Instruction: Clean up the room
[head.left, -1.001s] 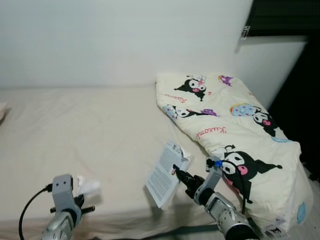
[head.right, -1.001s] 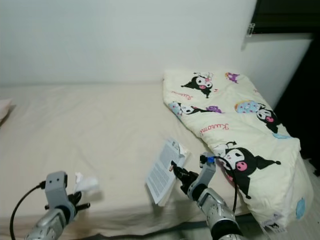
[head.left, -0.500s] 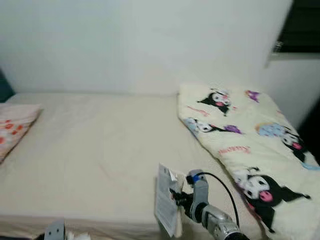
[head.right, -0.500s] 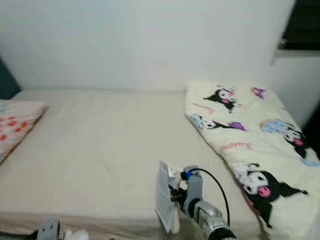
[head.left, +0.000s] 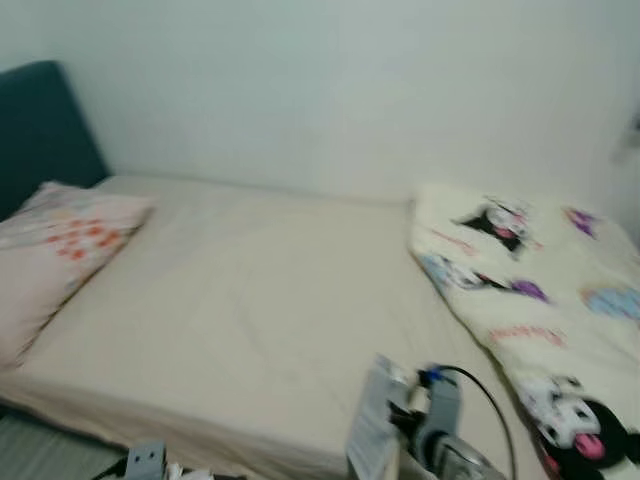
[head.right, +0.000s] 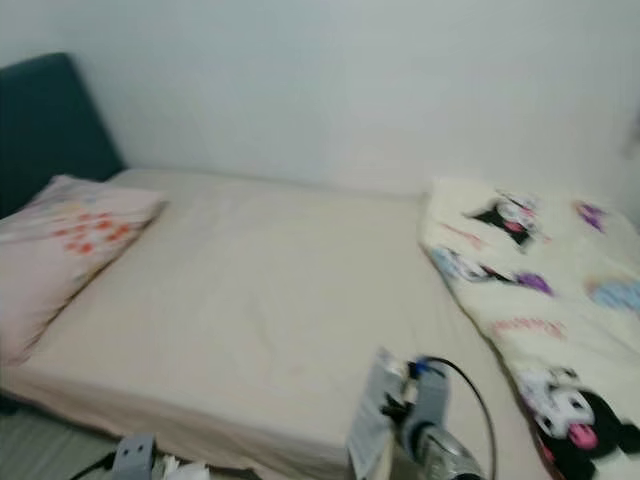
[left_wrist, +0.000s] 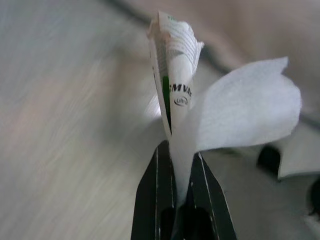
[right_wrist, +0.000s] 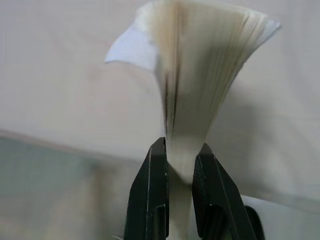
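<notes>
A bed (head.left: 250, 300) with a plain cream sheet is seen ahead, set against a bare white wall (head.left: 350, 90). A pink pillow (head.left: 55, 250) with red-orange marks lies toward 9 o'clock, and a dark teal headboard (head.left: 40, 130) stands behind it at 10 o'clock. A folded cream quilt (head.left: 540, 290), printed with black-and-pink cartoon figures, lies along the 3 o'clock side. Two lines of red lettering are printed on it but are too blurred to be read.

The right end effector (right_wrist: 177, 170) is held at 5 o'clock, over the near edge of the bed, and is clamped on the booklet (head.right: 372, 410). In the right wrist view the pages are seen fanned out above the black fingers (right_wrist: 147, 190). A black cable (head.right: 470, 385) is looped over the wrist.

The left end effector (left_wrist: 177, 175) is seen at 7 o'clock, below the bed edge, and is closed on a white tissue (left_wrist: 245, 110) together with a folded printed leaflet (left_wrist: 172, 60). Dark letters reading roughly "MVAE", a small oval logo and a green stripe are made out on the leaflet; the finer print cannot be read. A pale floor (left_wrist: 60, 125) of streaked grain is seen beneath it.

The head views are blurred.
</notes>
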